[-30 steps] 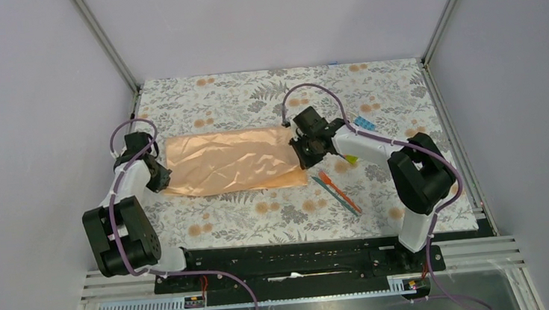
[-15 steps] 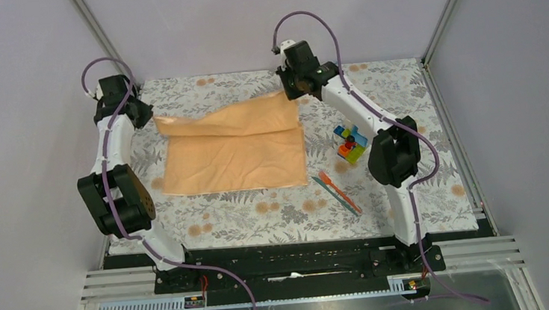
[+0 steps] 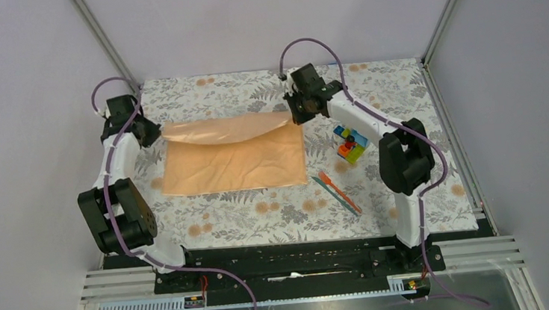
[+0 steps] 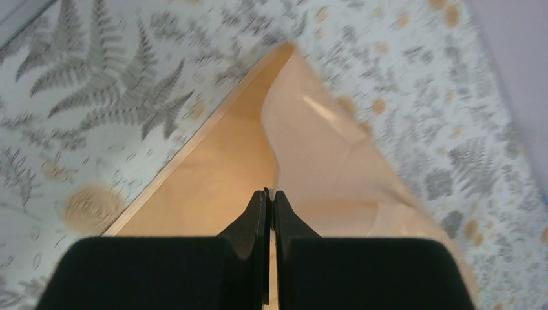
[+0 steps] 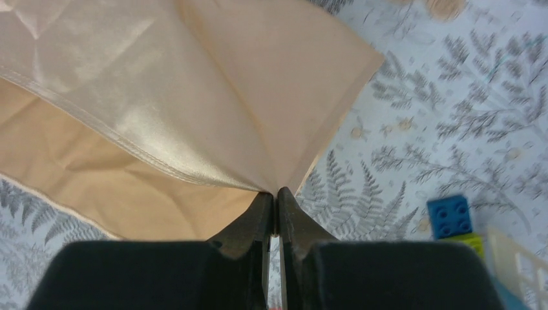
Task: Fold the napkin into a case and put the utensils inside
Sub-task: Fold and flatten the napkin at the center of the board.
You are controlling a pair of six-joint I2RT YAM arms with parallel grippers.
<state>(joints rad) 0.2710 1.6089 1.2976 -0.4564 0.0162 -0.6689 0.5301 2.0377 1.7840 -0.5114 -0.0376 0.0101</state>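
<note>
The peach-orange napkin (image 3: 234, 158) lies on the floral mat, its far part lifted into a hanging fold (image 3: 228, 127) between both arms. My left gripper (image 3: 151, 130) is shut on the fold's left corner; in the left wrist view its tips (image 4: 270, 194) pinch the napkin (image 4: 323, 148). My right gripper (image 3: 294, 112) is shut on the right corner; in the right wrist view the napkin (image 5: 194, 97) fans out from the closed tips (image 5: 276, 192). The utensils, one orange (image 3: 332, 182) and one teal-blue (image 3: 335, 195), lie on the mat right of the napkin's near corner.
A cluster of multicoloured toy blocks (image 3: 350, 143) sits on the floral mat (image 3: 262, 216) just right of the napkin, under the right arm; a blue block (image 5: 450, 216) shows in the right wrist view. Grey walls and metal posts enclose the table.
Both grippers carried the napkin's edge up and toward the back, opening it into a larger sheet, then came lower and nearer, so the lifted part now droops as a fold over the far half.
</note>
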